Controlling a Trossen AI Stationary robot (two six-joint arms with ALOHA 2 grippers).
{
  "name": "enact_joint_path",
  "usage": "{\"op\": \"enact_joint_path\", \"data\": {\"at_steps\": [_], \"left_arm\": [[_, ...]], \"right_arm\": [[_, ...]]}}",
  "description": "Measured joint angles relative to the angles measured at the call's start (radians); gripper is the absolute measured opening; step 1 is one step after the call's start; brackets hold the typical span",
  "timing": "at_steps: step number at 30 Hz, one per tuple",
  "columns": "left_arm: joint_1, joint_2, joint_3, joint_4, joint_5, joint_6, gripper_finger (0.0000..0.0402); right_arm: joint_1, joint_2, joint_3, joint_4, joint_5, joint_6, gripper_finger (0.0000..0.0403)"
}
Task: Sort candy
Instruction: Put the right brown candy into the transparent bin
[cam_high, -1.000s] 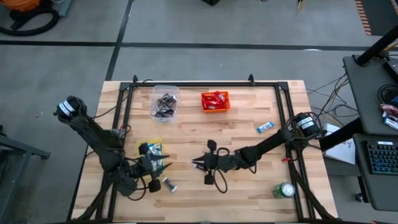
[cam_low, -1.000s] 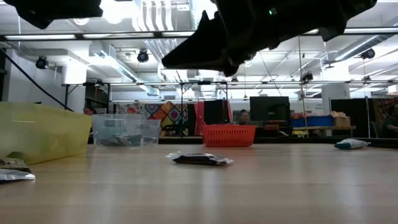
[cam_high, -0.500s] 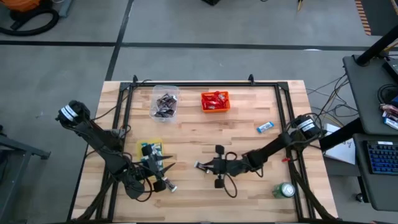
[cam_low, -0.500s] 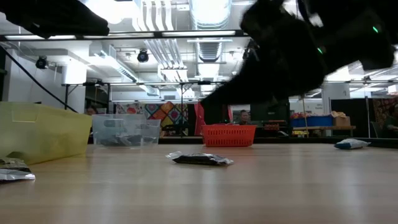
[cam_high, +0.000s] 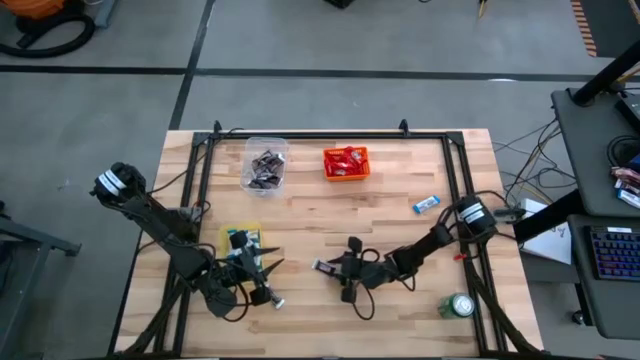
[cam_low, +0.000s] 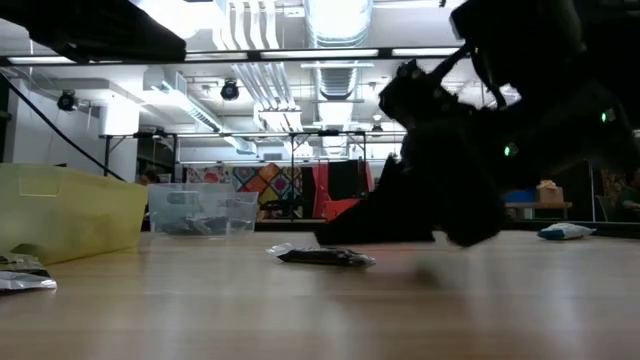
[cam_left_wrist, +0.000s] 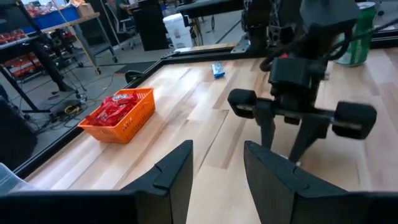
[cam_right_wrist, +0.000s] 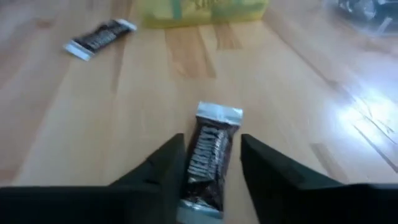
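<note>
Table (cam_high: 400, 240): butcher-block top, your work surface.

Yellow bin (cam_high: 240, 238), clear bin (cam_high: 263, 166), orange bin (cam_high: 346, 162): the clear one holds dark bars, the orange one red.

Right gripper (cam_right_wrist: 209, 163): low at mid-table, fingers apart, straddling a dark candy bar (cam_right_wrist: 207, 160) that lies flat on the wood, not yet clamped.

Left gripper (cam_left_wrist: 217, 177): beside the yellow bin, fingers apart, holding nothing.

Loose candy: a blue-and-white bar (cam_high: 427, 204) toward the table's right edge; a dark bar (cam_high: 272, 299) just beside the left gripper.

Risk: close off-centre and you may pinch only the crimped end, so the wrapper slips or skates away.
</note>
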Motion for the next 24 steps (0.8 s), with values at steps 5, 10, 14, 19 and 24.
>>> {"op": "enact_joint_path", "data": {"at_steps": [5,10,14,19,24], "left_arm": [[0.004,0.000,0.000,0.005,0.000,0.000,0.0126],[0.004,-0.001,0.000,0.006,0.000,0.000,0.0126],[0.004,-0.001,0.000,0.005,0.001,0.000,0.0126],[0.007,-0.002,0.000,0.004,0.052,0.000,0.0126],[0.037,-0.002,0.000,0.005,0.200,-0.003,0.0126]], "right_arm": [[-0.010,0.049,0.020,0.008,0.012,0.012,0.0202],[-0.028,0.104,0.026,0.037,0.011,0.062,0.0223],[-0.034,0.154,0.026,0.033,0.015,0.080,0.0189],[-0.038,0.182,0.024,0.025,0.024,0.112,0.0093],[-0.038,0.169,0.026,0.064,0.005,0.057,0.0021]]}}
